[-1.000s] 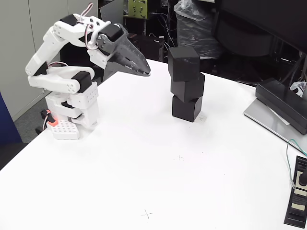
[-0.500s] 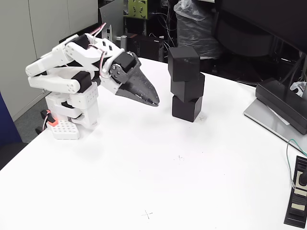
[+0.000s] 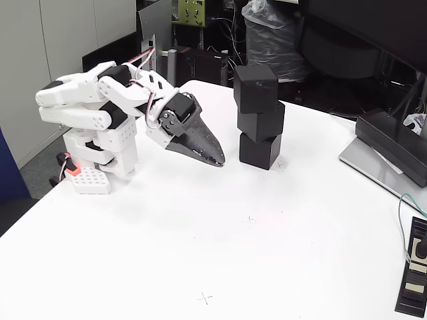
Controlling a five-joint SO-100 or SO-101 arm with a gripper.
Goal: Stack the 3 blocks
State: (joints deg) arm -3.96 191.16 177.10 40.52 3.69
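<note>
White tabletop runs from the cluttered, dark back of the room down to the lower edge of the frame. Right of centre in the upper half stand the blocks: top block, middle block and bottom block, each resting on the one below, each turned a little differently, so the column looks slightly twisted but upright. By the look of it the stack is complete.

Left of the column, just beside its base yet apart from it, is the gripper, tips low near the table and pointing right and downward toward the bottom block. Its dark jaws look closed together, with nothing between them. The arm is folded over its base at the left edge.

Any further move should keep away to the left; a push rightward could topple the column. At the right edge a flat device is partly cut off.
</note>
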